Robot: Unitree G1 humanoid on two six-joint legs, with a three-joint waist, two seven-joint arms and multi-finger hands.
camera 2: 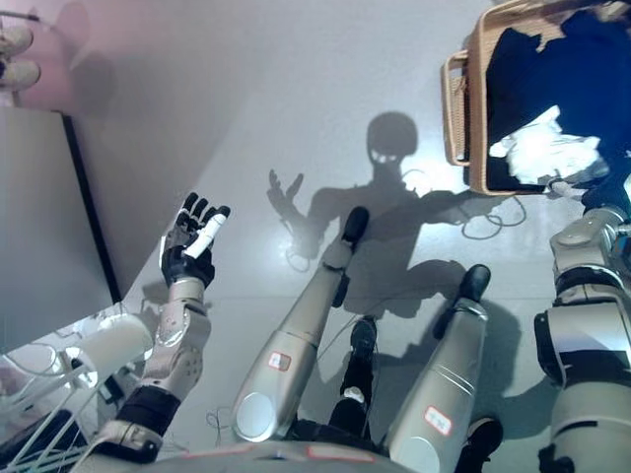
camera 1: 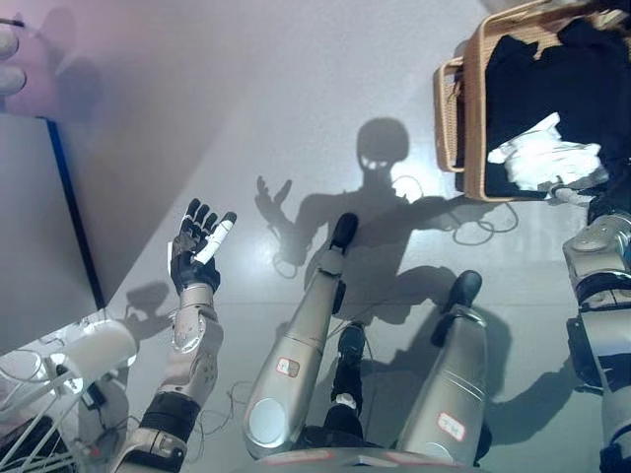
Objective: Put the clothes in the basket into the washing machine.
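The left robot hand (camera 1: 200, 251) hung released above the floor (camera 1: 296, 118), well apart from the basket (camera 1: 473, 118); the right robot hand (camera 1: 592, 192) reached among its dark clothes (camera 1: 552, 79), grip untellable.

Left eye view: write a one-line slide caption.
Left hand raised open over the floor; right arm reaches toward the wicker basket of dark clothes.

The basket (camera 1: 473, 108) is woven wicker, rough and tan. The clothes (camera 1: 552, 89) in it are soft matt cloth, mostly black with one crumpled white piece (camera 1: 547, 158). The floor (camera 1: 296, 99) is smooth grey with a glossy sheen, picking up bright glare spots.
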